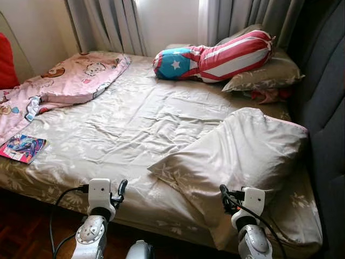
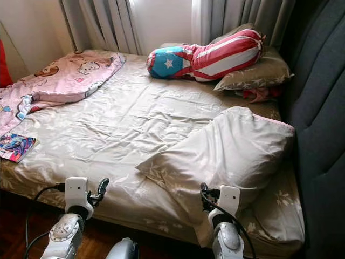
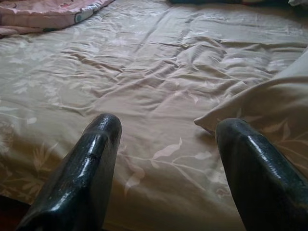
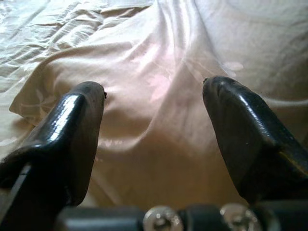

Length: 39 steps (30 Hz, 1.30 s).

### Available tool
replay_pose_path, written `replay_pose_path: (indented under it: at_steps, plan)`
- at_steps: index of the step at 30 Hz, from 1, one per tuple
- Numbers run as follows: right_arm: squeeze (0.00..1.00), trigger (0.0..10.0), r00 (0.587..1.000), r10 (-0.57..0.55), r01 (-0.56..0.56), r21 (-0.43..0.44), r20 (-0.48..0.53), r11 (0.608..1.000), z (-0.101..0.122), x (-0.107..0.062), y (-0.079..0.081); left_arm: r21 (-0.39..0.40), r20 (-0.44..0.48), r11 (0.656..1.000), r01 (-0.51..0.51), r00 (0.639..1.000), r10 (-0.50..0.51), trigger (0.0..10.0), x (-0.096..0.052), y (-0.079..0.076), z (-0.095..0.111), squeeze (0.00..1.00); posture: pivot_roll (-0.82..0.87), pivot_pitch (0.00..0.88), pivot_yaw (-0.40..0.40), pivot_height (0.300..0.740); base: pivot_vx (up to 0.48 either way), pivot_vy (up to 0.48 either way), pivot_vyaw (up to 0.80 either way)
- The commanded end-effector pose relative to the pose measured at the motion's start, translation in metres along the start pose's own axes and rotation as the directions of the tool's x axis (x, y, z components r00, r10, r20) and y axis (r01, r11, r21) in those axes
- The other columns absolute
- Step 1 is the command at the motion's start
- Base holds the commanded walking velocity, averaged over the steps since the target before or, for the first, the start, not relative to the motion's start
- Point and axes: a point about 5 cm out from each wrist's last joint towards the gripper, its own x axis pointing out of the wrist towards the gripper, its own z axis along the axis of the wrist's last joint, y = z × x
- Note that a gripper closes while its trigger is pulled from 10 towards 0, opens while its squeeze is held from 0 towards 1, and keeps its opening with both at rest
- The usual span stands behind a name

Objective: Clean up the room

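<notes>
While spread wide, right gripper (image 4: 154, 103) hovers just before pillow (image 1: 242, 148).

A bed (image 1: 124, 124) is spread across the view. A large pillow (image 1: 242, 151) is laid at its near right, against the headboard (image 1: 326, 97). Behind it, a bolster (image 1: 215, 56) is rested on a second pillow (image 1: 269, 73). A blanket (image 1: 64, 83) is bunched at the far left, and a book (image 1: 21, 148) is placed at the near left edge.
</notes>
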Motion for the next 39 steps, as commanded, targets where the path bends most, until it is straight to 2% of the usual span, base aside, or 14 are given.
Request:
replay_pose_path:
  at_steps: [1,19,25,26,27,35,39]
  plan:
    - [0.0,10.0,1.0,0.012,-0.012,0.0,-0.001,1.0,0.002,0.003,0.003,-0.006,0.015,1.0,-0.004,1.0,0.004,10.0,0.003,0.002,0.004,0.0,-0.01,0.0,0.01,0.65,0.311,0.0,0.0]
    - [0.0,10.0,1.0,0.007,-0.007,0.003,-0.002,1.0,0.005,0.006,0.004,-0.009,0.021,1.0,0.003,1.0,-0.003,10.0,0.004,0.0,0.005,0.0,0.0,0.0,0.008,0.65,0.337,0.0,0.0]
    - [0.0,10.0,0.998,-0.022,0.02,-0.032,-0.052,0.999,0.0,0.006,0.0,-0.01,0.018,1.0,0.016,1.0,-0.016,10.0,0.004,-0.001,0.005,0.0,0.0,0.0,0.011,0.65,0.0,0.0,0.0]
    - [0.13,10.0,0.997,-0.015,0.014,-0.01,-0.07,1.0,-0.003,0.005,0.001,-0.01,0.018,1.0,0.017,1.0,-0.017,10.0,0.004,-0.001,0.005,0.0,0.0,0.0,0.011,0.65,0.0,0.0,0.0]
    - [1.0,10.0,0.996,-0.006,0.006,-0.004,-0.091,1.0,-0.006,0.005,0.001,-0.009,0.017,1.0,0.019,1.0,-0.018,10.0,0.004,-0.001,0.005,0.0,0.0,0.0,0.011,0.65,0.0,0.0,0.0]
    - [1.0,10.0,0.981,-0.06,0.073,0.061,-0.184,0.995,-0.011,0.008,-0.001,0.003,0.023,1.0,0.031,0.999,-0.031,10.0,0.002,0.005,0.007,0.0,0.02,0.0,0.034,0.65,0.0,0.0,0.0]
    - [1.0,10.0,0.977,-0.036,0.061,0.112,-0.212,0.992,-0.01,0.012,0.001,0.02,0.017,0.999,0.046,0.999,-0.046,10.0,0.0,0.007,0.007,0.0,0.03,0.0,0.045,0.65,0.0,0.0,0.0]
